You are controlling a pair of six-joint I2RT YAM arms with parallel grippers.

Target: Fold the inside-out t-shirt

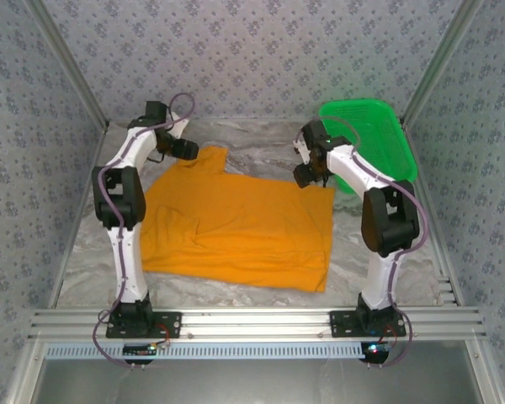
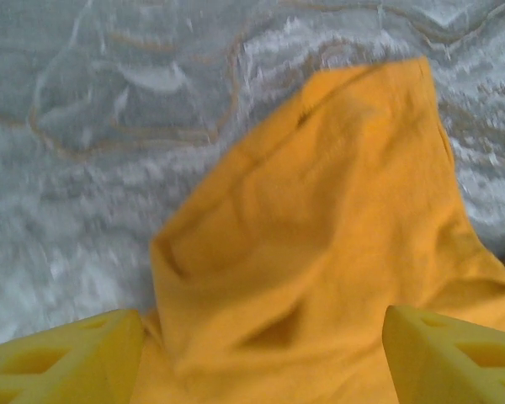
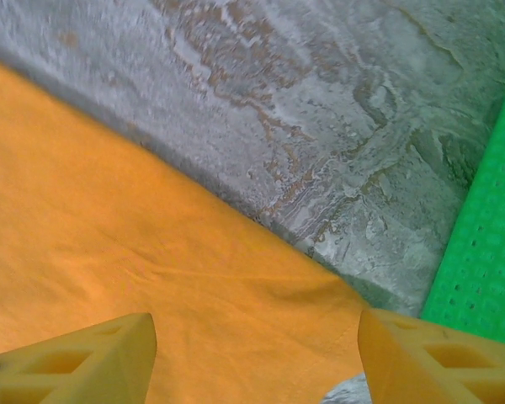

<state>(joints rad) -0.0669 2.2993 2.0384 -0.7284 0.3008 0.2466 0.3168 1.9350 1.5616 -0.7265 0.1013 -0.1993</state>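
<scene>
The orange t-shirt [image 1: 236, 227] lies spread flat on the table, with one sleeve sticking out at its far left corner. My left gripper [image 1: 189, 150] hovers over that sleeve [image 2: 320, 210], open, its yellow fingers [image 2: 67, 358] wide apart on either side of the rumpled cloth. Over the shirt's far right corner [image 3: 337, 311] my right gripper [image 1: 307, 175] is also open, with its fingers [image 3: 438, 358] spread and the cloth lying flat between them. Neither gripper holds anything. No print or tag shows on the shirt.
A green mesh basket [image 1: 370, 139] leans at the back right, just past the right gripper; its edge [image 3: 488, 236] is close to the shirt corner. The grey marbled table cover [image 1: 261, 139] lies bare behind the shirt. Patterned walls close in three sides.
</scene>
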